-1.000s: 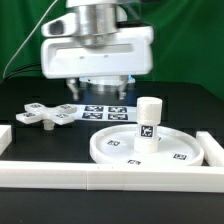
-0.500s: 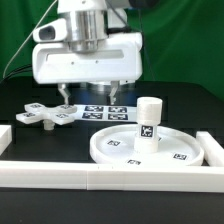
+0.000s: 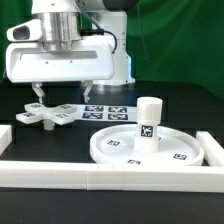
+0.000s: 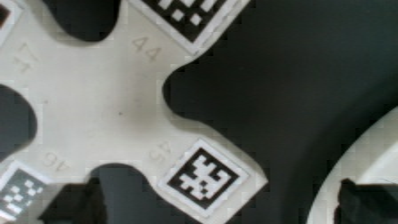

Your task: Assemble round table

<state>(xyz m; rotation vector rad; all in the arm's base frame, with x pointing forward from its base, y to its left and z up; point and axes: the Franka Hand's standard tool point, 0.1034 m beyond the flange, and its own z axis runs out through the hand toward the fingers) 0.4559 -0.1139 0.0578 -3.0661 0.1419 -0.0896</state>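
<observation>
a faint raised "44" marks the cross-shaped base piece (image 4: 107, 100).

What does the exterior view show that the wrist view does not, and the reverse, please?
Only the exterior view shows the leg standing upright on the round disc, and the marker board. Only the wrist view shows the cross-shaped base close up, its tag patterns clear. Both show that base.

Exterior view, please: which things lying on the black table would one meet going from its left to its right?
White cross-shaped plastic base piece → flat white marker board → short white cylindrical leg.
</observation>
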